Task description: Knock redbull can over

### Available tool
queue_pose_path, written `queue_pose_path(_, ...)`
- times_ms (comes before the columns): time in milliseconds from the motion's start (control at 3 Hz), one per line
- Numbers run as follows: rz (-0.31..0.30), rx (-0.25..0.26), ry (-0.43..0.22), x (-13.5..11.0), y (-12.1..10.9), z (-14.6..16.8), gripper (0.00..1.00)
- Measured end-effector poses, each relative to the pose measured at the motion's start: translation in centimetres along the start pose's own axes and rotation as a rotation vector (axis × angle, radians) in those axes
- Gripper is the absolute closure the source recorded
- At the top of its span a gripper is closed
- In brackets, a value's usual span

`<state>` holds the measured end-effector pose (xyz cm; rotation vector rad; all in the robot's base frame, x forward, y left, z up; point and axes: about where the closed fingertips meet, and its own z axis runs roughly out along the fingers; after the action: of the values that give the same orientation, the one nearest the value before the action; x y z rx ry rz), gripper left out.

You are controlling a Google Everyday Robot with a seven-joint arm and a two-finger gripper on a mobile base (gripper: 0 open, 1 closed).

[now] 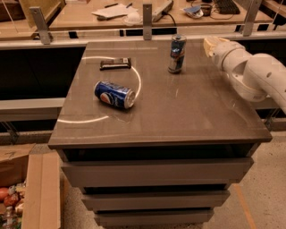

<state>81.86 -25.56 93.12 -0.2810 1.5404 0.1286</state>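
Note:
The redbull can (177, 54), slim, silver and blue, stands upright near the far edge of the grey table (178, 116). My gripper (212, 46) is at the table's far right, at the end of my white arm (250, 71), a short way to the right of the can and apart from it. Its tip points left toward the can.
A blue Pepsi can (114, 94) lies on its side at the table's left centre. A dark flat bar (115, 64) lies at the far left. A counter with papers (111, 11) runs behind. A cardboard box (27, 188) stands on the floor at the lower left.

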Motion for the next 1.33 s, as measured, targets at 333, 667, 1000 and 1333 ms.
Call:
queue_pose_path(333,-0.005,-0.038,-0.006,-0.3,0.9,2.3,1.00)
queue_pose_path(667,0.023,-0.135,-0.005,-0.6,4.9,3.9,1.00)
queue_pose_path(1000,0.050,-0.221,0.005,-0.6,8.4,4.2,1.00)
queue_pose_path(1333,0.080,-0.347,0.017,-0.6,13.3,3.7,1.00)
